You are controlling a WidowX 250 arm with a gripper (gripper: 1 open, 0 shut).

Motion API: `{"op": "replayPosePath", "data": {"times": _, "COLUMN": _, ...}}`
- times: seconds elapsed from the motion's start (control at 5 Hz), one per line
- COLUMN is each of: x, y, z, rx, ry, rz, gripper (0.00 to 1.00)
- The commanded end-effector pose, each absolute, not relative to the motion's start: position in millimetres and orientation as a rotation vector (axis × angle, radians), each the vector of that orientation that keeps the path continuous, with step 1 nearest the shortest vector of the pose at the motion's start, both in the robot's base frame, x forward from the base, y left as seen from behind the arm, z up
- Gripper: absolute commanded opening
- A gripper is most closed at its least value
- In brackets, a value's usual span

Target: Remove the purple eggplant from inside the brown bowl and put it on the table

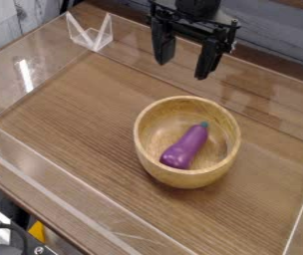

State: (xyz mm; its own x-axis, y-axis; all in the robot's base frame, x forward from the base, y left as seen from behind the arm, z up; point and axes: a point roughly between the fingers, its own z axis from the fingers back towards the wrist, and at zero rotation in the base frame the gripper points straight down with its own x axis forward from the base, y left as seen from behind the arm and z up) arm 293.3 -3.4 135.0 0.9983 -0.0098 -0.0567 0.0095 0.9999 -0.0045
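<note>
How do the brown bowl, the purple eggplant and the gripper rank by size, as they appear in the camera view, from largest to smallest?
1. brown bowl, clearly the largest.
2. gripper, open above the table; it stands farther from the camera and is cut off by the top edge, so this rank is unsure.
3. purple eggplant, smallest, lying inside the bowl.

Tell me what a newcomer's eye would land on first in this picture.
The purple eggplant draws the eye first, glossy against the pale inside of the brown bowl, which sits right of centre on the table. Next comes the black tool, hanging open above and behind the bowl at the top of the view, holding nothing. Clear acrylic walls ring the wood-grain top.
</note>
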Motion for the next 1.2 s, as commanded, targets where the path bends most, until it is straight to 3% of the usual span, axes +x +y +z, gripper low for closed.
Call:
{"op": "replayPosePath", "data": {"times": 0.0, "x": 294.2, "y": 4.7, "z": 122.2, "rx": -0.008, "ry": 0.073, "rz": -0.064, "gripper": 1.00}}
{"op": "replayPosePath", "data": {"times": 0.6, "x": 276.0, "y": 0.5, "z": 85.4, "rx": -0.020, "ry": 0.079, "rz": -0.226, "gripper": 1.00}}
{"op": "replayPosePath", "data": {"times": 1.0, "x": 275.5, "y": -14.9, "z": 87.8, "rx": -0.019, "ry": 0.049, "rz": -0.281, "gripper": 1.00}}
